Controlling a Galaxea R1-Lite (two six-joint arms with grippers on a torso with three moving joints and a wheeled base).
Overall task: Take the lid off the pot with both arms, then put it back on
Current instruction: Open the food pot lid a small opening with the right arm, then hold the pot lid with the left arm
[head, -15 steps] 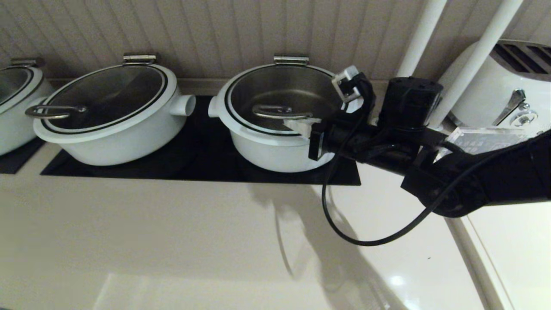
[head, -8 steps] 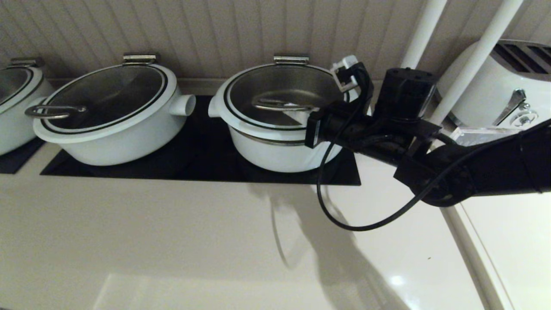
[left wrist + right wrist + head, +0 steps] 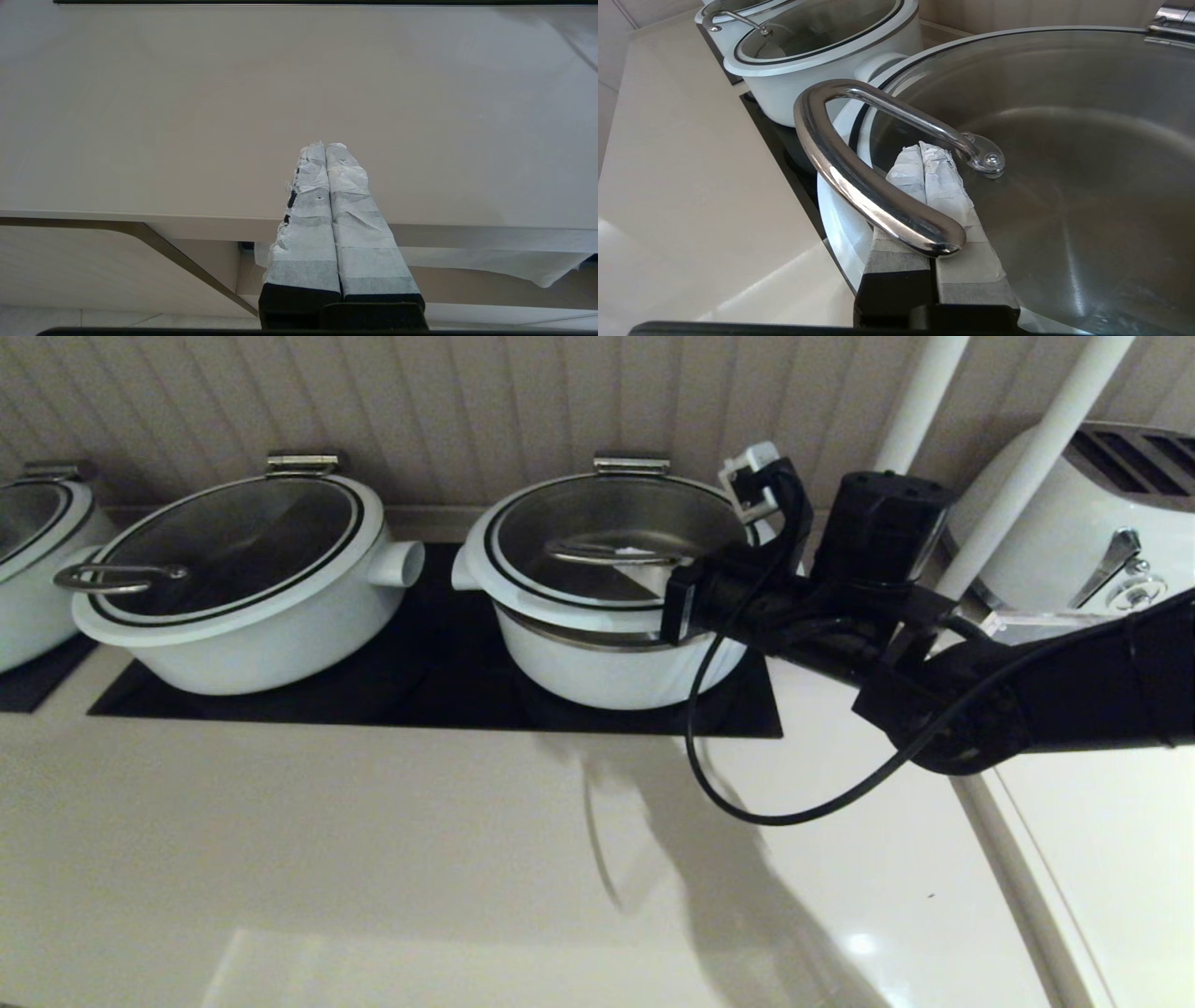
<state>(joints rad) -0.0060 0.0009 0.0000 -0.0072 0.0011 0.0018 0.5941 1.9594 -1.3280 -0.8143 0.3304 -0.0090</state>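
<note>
The white pot [image 3: 607,667] stands on the black hob. Its glass lid [image 3: 616,518] is tilted, its front edge raised so the steel liner rim shows beneath; its back stays at the hinge bracket [image 3: 631,463]. My right gripper [image 3: 644,560] is shut, its cloth-wrapped fingers pushed under the steel handle [image 3: 607,553] and bearing it from below. In the right wrist view the handle [image 3: 859,182] arches over the closed gripper [image 3: 923,150] above the lid glass [image 3: 1064,163]. My left gripper [image 3: 325,147] is shut and empty over the counter's front edge, out of the head view.
A wider white pot [image 3: 233,597] with an edge-handled lid stands to the left, another [image 3: 28,569] at the far left. A white toaster [image 3: 1102,523] and two white posts [image 3: 1036,457] stand at the right. A loose cable [image 3: 794,812] hangs over the beige counter [image 3: 373,859].
My right gripper has slid under the handle and risen. The lid's front edge has lifted off the pot, and the steel liner rim now shows.
</note>
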